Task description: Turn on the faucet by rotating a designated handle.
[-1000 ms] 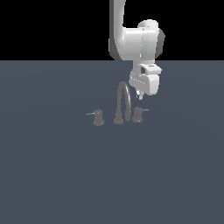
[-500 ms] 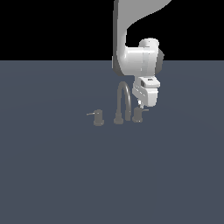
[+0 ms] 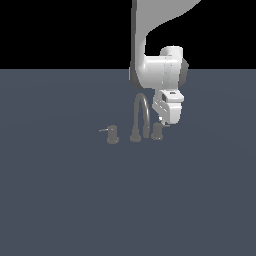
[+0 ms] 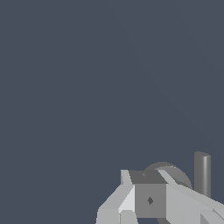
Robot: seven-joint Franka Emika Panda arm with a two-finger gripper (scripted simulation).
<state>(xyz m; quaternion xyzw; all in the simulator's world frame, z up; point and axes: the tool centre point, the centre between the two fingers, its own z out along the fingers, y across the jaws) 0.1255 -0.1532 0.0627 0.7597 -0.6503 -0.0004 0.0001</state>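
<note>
Right above the handle [image 3: 158, 131], beside the faucet [image 3: 140, 119] spout, the gripper [image 3: 165, 121] hung low; honestly couldn't tell if its jaws were spread or together.

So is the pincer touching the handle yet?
Cannot tell. In the exterior view the pincer overlaps the handle; the wrist view shows fingers covering the knob, neither contact nor gap plainly visible.
</note>
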